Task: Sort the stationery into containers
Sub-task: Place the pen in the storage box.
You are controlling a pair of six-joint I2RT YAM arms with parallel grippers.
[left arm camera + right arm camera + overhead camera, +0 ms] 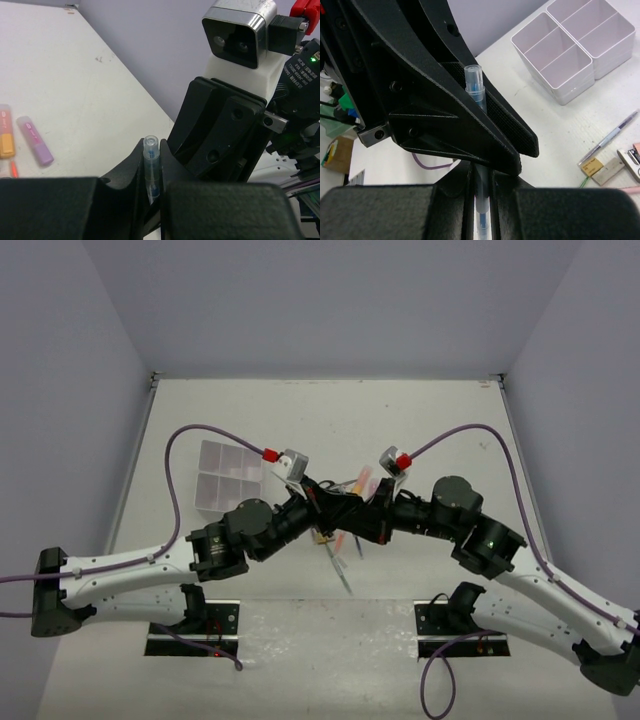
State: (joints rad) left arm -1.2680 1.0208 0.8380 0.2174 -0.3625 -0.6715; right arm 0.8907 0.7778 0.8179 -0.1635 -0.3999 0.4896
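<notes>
A clear pen with a blue core (pixel 151 155) is held up over the middle of the table, where my two grippers meet. My left gripper (pixel 152 150) is shut on its capped end. My right gripper (pixel 482 186) is shut on the same pen (pixel 475 86) lower down, its fingers right against the left fingers (pixel 495 115). From above, both grippers (pixel 335 505) hide the pen. The clear organiser box (pixel 215 490) stands to the left of them, its divided compartments (pixel 555 92) showing nothing inside.
A lilac marker (pixel 35 140) and an orange marker (pixel 6 132) lie on the table. A thin grey pen (pixel 610 137) and a tan eraser (pixel 592 166) lie near the box. Another pen (pixel 338 565) lies below the grippers. Purple cables arc over both arms.
</notes>
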